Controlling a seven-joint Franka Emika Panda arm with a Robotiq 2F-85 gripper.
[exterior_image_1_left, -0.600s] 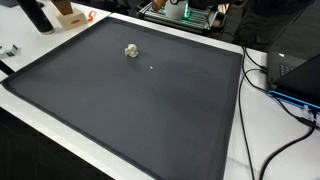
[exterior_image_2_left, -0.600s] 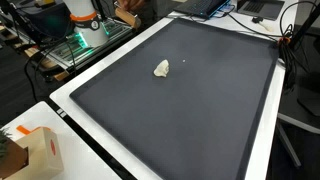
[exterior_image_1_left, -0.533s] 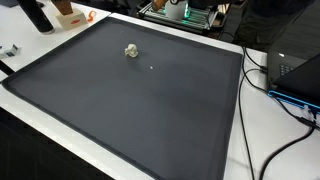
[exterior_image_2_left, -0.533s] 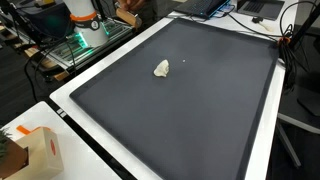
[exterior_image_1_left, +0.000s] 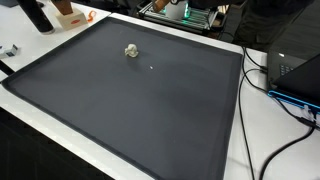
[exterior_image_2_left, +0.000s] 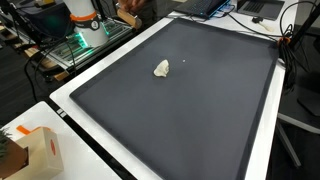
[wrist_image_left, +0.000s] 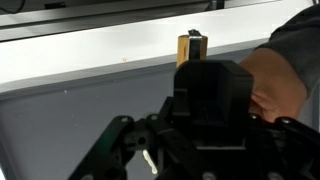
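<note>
Approach stage, likely. Hand (wrist_image_left: 205, 168) holding a wooden block, fingers look closed on it. Crumpled white wad (exterior_image_1_left: 131, 50) at 11 o'clock on dark mat (exterior_image_1_left: 150, 110), untouched. Next move calls for centring above wad, then descent.

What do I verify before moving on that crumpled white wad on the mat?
1. Crumpled white wad lies free on the dark mat, nothing touching it: ok.
2. Claw open: no, it looks closed on the wooden block in the wrist view.
3. Claw empty: no, it holds a wooden block.
4. Claw lined up over the wad: no, the wad lies off to one side in the wrist view.
5. Wooden block held up in the claw, off the mat: ok.
</note>
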